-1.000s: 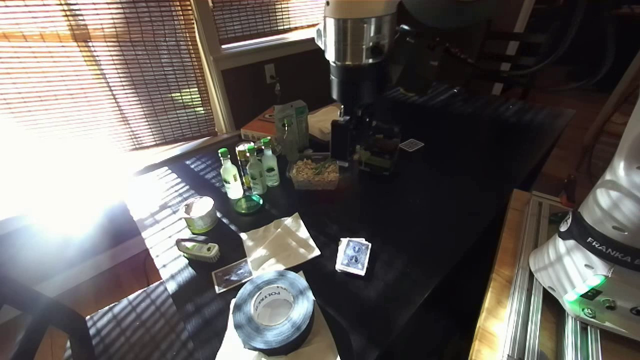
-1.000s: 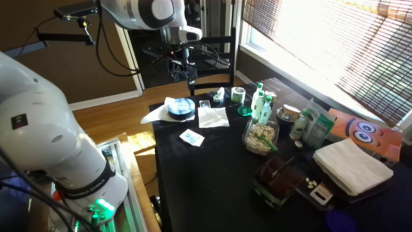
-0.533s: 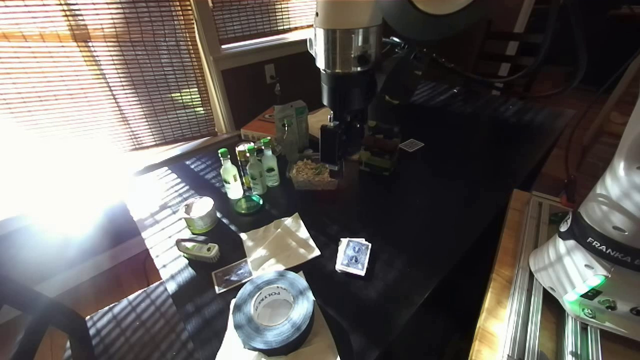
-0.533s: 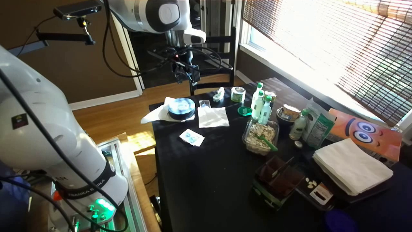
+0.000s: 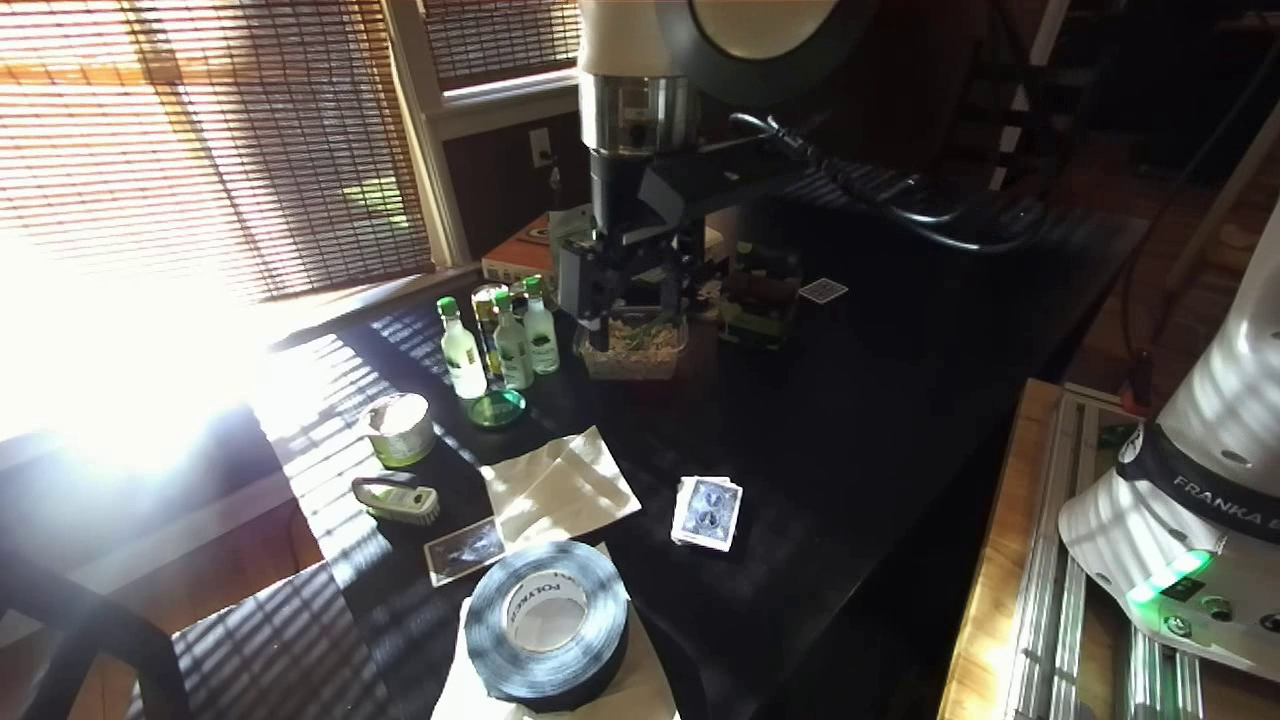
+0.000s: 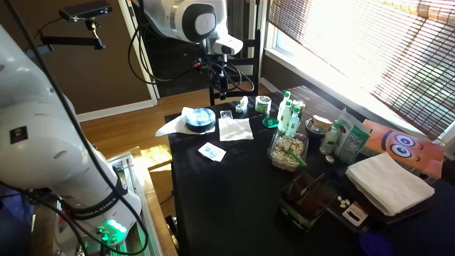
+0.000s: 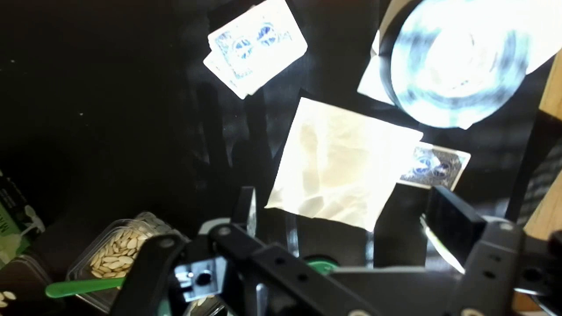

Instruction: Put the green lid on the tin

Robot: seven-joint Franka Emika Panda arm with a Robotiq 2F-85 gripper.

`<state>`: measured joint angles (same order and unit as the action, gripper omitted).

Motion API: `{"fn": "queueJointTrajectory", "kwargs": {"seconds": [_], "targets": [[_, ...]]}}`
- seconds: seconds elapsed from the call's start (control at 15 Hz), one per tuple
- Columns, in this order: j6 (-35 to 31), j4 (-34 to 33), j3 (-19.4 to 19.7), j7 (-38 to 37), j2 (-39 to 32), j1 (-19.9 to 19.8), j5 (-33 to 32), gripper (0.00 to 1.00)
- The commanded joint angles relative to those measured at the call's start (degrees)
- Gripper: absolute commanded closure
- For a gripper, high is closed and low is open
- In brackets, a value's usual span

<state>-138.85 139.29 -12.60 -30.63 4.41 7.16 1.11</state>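
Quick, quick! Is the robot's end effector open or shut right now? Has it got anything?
End effector: open, jaws wide apart in the wrist view, holding nothing.

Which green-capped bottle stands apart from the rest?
The bottle right beside the green-and-white pouch, seen in an exterior view. The other three bottles stand bunched together, close to the green lid.
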Motion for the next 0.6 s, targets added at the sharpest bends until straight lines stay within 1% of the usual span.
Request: {"fn": "queueJointTrajectory", "kwargs": {"seconds": [0.0,0.2,0.33,0.4,0.47,0.53], "targets": [[-3.80,-9.39,1.70,-8.97,-11.06,-0.50,-0.24,0.00],[-6.87,-16.16,4.73,-17.09,-19.01,1.02,-0.97,0.00],[-9.11,-20.75,7.61,-22.28,-25.00,2.25,-1.66,0.00],[-8.54,-22.19,8.58,-23.96,-26.14,2.70,-0.25,0.00],[-8.28,-16.88,7.86,-18.94,-20.87,2.44,0.35,0.00],[-8.50,-18.69,8.77,-20.29,-23.18,2.74,0.42,0.00]]}}
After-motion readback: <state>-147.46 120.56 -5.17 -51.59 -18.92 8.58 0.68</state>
